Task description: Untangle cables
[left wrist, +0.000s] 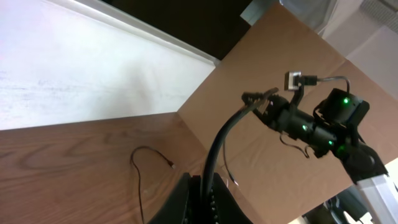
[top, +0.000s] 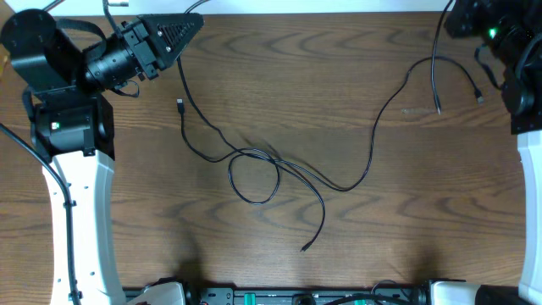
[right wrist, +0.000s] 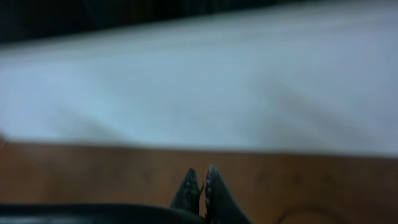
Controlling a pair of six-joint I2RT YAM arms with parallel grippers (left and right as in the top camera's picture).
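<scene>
Thin black cable (top: 343, 188) lies across the brown table, crossing itself in a loop (top: 254, 178) near the middle. Loose plug ends lie at the left (top: 180, 103), the front (top: 305, 248) and the right (top: 480, 99). My left gripper (top: 188, 25) is raised at the far left, shut on a black cable strand that runs down to the tangle. In the left wrist view (left wrist: 202, 190) the strand (left wrist: 227, 134) rises from between the jaws. My right gripper (top: 456, 15) is at the far right, shut (right wrist: 200, 177), and a strand with a plug (top: 439, 110) drops from it. No white cable shows.
A cardboard sheet (left wrist: 273, 37) stands beyond the table's right edge. The right arm (left wrist: 323, 127) with green lights shows in the left wrist view. White arm bases stand at the left (top: 80, 212) and right (top: 529, 212) table edges.
</scene>
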